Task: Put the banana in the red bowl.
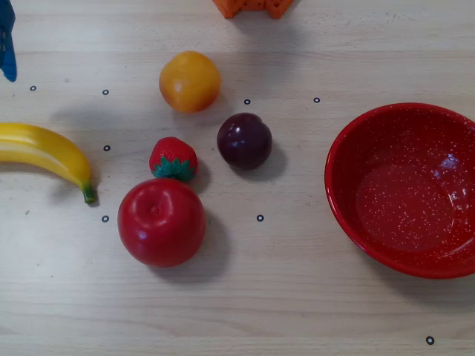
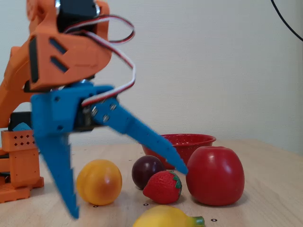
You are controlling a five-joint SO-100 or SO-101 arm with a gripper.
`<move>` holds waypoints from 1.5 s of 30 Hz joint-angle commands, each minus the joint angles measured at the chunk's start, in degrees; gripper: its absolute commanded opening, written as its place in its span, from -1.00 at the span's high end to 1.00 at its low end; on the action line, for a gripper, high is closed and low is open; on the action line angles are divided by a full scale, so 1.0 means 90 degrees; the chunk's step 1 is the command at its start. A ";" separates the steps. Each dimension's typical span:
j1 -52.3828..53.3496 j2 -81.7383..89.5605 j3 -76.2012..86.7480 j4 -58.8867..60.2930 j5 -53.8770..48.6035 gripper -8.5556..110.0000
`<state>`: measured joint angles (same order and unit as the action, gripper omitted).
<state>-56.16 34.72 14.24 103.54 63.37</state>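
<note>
The blue two-finger gripper [image 2: 128,191] hung spread wide and empty; the long glossy yellow plastic banana [image 1: 46,153] lay at the desk's left edge in the overhead view, well apart from the speckled red bowl [image 1: 343,194] at the right edge; a grasp across its thick middle seemed wisest.

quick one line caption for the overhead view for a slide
Banana at the left edge, empty red bowl at right, with orange, plum, strawberry and apple between.
</note>
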 commanded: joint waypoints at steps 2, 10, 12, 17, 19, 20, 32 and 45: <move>-0.0244 0.0303 -0.0645 0.0576 0.0332 -0.16; -0.0322 -0.0156 -0.0850 0.0576 0.0215 -0.28; -0.0283 -0.0254 -0.0908 0.0576 0.0166 -0.31; -0.0156 -0.0566 -0.1211 0.0557 0.0010 -0.32; -0.0117 -0.0684 -0.1289 0.0508 -0.0020 -0.32; -0.0098 -0.0742 -0.1338 0.0479 -0.0039 -0.32; 0.0078 -0.1133 -0.1299 -0.0430 -0.0176 -0.32; 0.0195 -0.1250 -0.1074 -0.1025 -0.0225 -0.31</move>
<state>-56.78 20.39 6.68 95.71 62.67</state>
